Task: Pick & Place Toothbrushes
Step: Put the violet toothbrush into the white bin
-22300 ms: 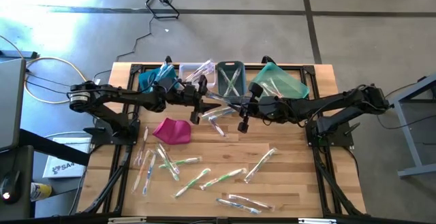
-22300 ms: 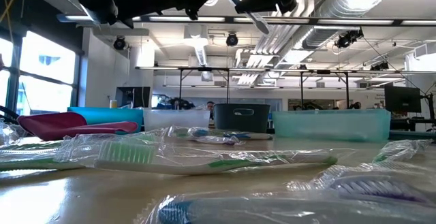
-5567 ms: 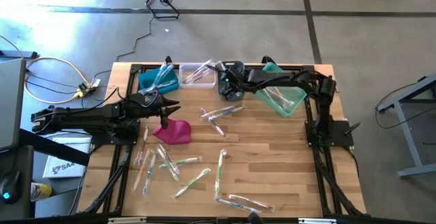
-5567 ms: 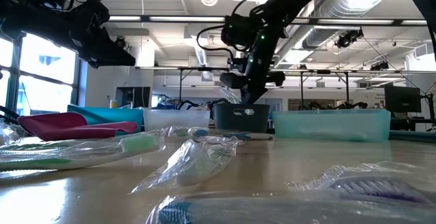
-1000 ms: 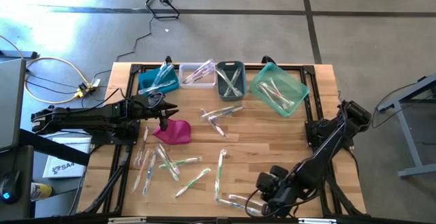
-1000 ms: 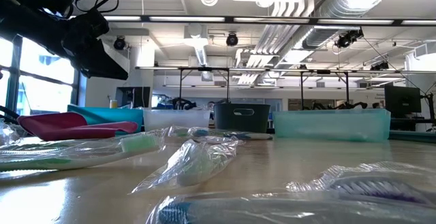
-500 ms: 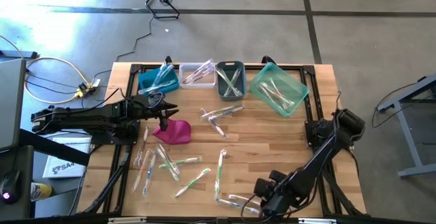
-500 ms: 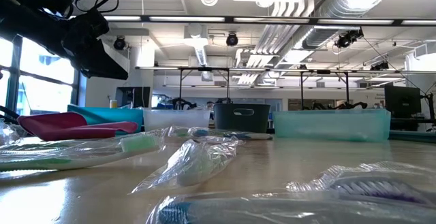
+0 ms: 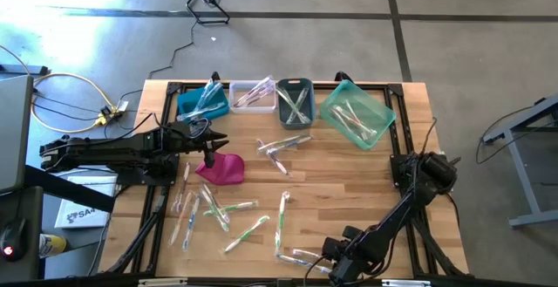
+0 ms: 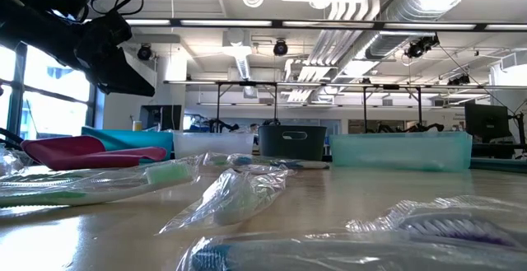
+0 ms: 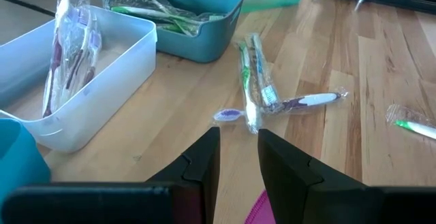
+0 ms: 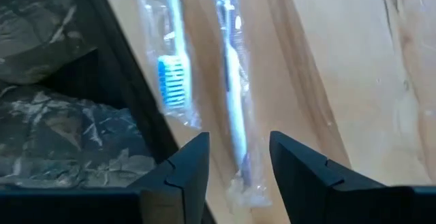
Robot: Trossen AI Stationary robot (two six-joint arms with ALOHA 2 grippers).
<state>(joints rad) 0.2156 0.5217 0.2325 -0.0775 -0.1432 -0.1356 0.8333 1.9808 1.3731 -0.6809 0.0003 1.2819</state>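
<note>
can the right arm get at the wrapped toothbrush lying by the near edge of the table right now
Probably yes. The right pincer stands open right over the wrapped toothbrush at the table's near edge, with nothing between them; a second wrapped brush lies close beside it.

Four bins (image 9: 295, 99) line the table's (image 9: 366, 200) far edge, with toothbrushes (image 9: 214, 208) scattered across its middle and front.

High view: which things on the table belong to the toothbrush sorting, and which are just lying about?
Job:
- wrapped toothbrushes loose on the wood
- blue bin, clear bin, grey bin, teal bin, all holding brushes
- right gripper, open over two brushes at the near edge

Lying about:
- magenta pouch
- left gripper, idle above it
</note>
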